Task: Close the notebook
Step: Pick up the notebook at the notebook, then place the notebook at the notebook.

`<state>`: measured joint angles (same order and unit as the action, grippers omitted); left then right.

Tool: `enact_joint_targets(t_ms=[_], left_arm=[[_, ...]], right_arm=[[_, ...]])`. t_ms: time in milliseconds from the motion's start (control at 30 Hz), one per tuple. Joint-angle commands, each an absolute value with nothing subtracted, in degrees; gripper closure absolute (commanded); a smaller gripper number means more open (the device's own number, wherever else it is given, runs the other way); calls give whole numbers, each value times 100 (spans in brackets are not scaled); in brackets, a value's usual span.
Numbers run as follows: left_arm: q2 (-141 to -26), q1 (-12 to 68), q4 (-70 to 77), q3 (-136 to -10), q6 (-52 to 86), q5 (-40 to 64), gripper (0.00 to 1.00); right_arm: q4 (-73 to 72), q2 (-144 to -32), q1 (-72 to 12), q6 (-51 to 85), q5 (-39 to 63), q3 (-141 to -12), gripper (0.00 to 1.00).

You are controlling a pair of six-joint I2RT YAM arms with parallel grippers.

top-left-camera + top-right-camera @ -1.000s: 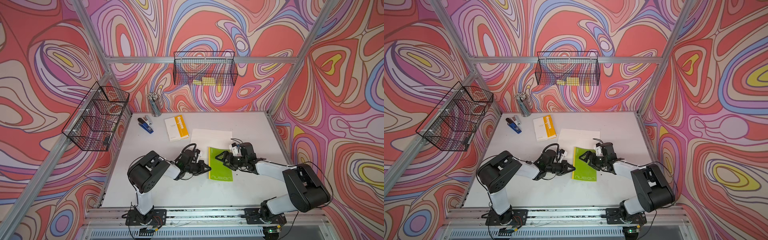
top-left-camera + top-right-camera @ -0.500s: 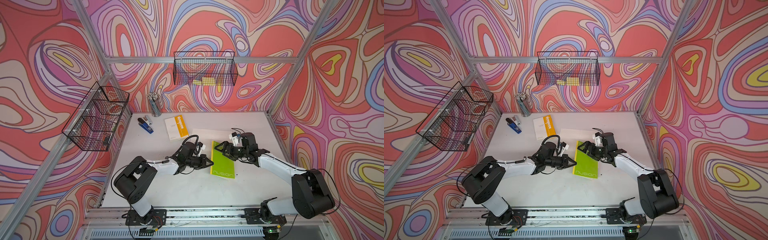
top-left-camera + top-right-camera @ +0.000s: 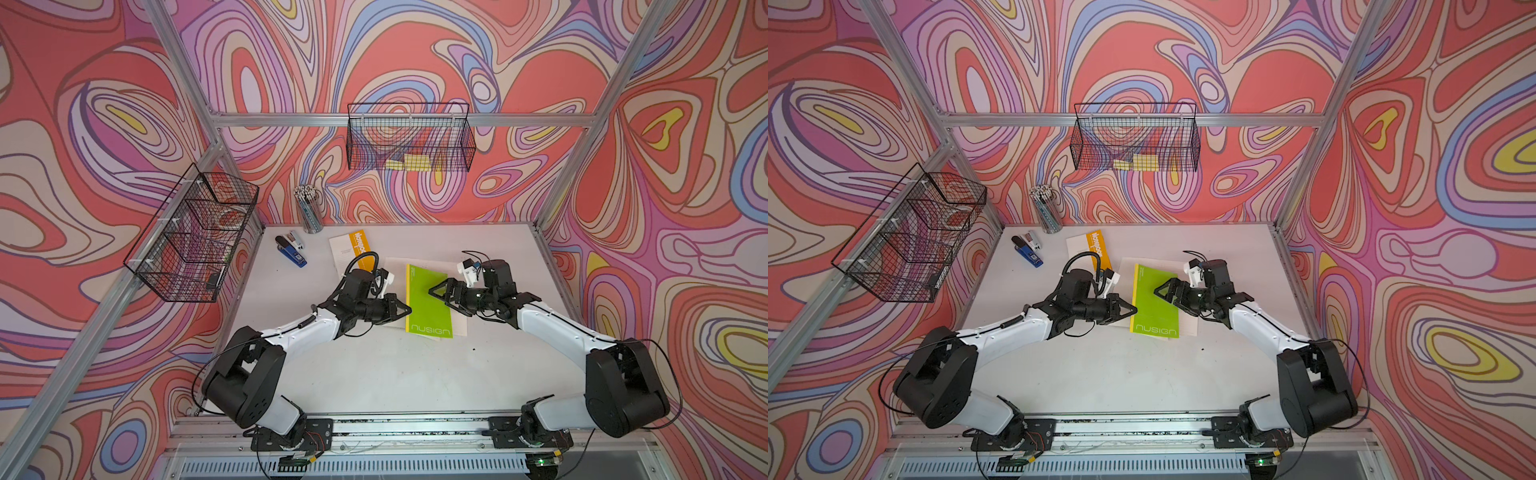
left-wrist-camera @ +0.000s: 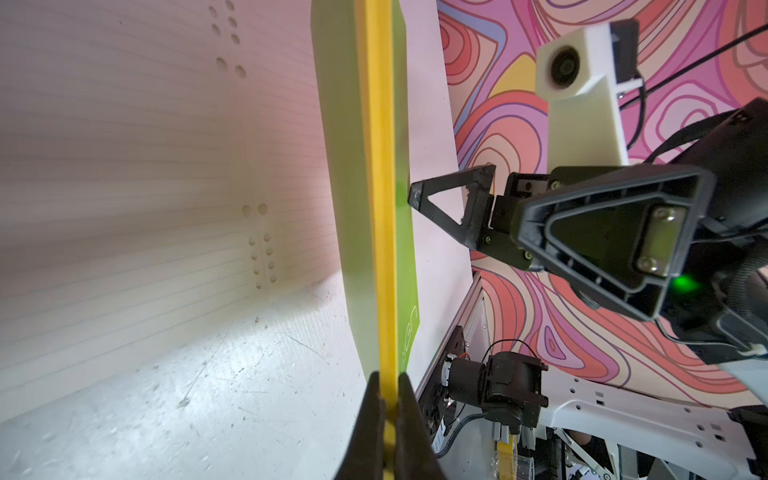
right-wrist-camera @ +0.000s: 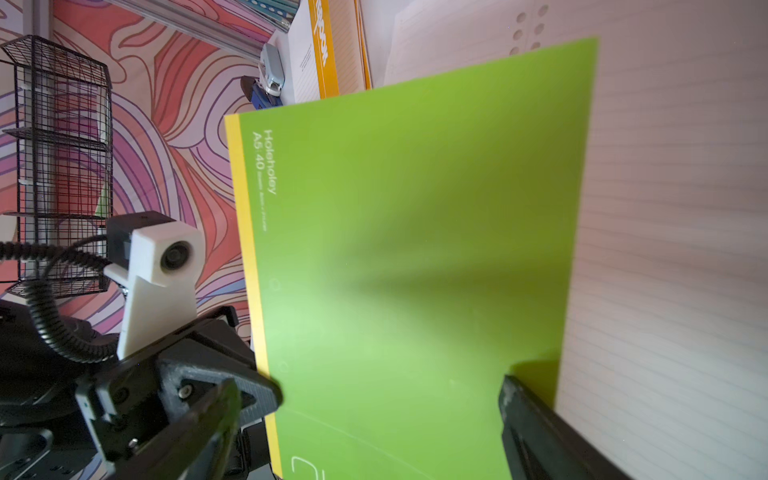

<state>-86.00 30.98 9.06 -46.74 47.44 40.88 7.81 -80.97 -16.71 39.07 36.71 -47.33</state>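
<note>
White tabletop [image 3: 374, 374], green NUSIGN notebook [image 3: 424, 299] "Holeholey A5 40", left claw [image 3: 408, 309] pinching its raised spine, right claw [image 3: 434, 291] spread

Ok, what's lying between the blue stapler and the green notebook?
An orange-and-white pad lies flat there, its near end hidden by the left arm; both top views show it.

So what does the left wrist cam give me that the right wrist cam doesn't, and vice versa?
Left wrist only: the yellow spine of the notebook, seen edge-on, its pale underside, and the right gripper with one fingertip at the green face. Right wrist only: the cover's whole printed face, plus the orange-spined pad, a stapler and a wire basket behind. Both: the raised notebook, the left gripper at its yellow edge, and lined pages.
</note>
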Motion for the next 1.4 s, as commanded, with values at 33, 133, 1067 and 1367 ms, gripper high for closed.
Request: enact_joint_targets(t_ms=[33,133,1067,1367], left_arm=[[-8246,2788,599,-4898,4409,4172,100],[-8155,2538,369,-5034,4288,4218,100],[-9439,350,-642,-7129,3551,4753,100],[-10054,1,-521,-7551,3568,4952,100]], right_arm=[[906,-8050,-1674,3714,3577,-4924,2],[914,-8050,-1640,3683,3597,-4928,2],[870,-7856,-1390,3668,3762,-4652,2],[890,-7832,-1381,3659,3777,-4685,2]])
